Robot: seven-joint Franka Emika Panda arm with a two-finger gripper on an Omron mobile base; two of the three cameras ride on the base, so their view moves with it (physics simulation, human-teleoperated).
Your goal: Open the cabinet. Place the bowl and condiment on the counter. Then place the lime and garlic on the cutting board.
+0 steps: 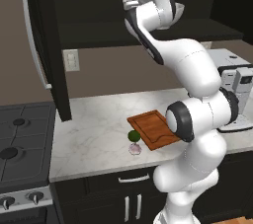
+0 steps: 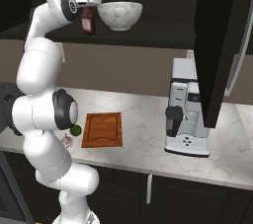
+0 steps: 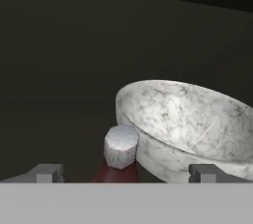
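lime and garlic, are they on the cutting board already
No, the lime and the garlic sit on the counter just off the near corner of the cutting board.

Grey-veined white marble, smooth and faintly glossy, on the tabletop (image 1: 99,129) and the bowl (image 2: 120,15); reddish-brown grained wood on the cutting board (image 2: 103,129); matt black panels and brushed silver metal handle on the cabinet (image 1: 47,45).
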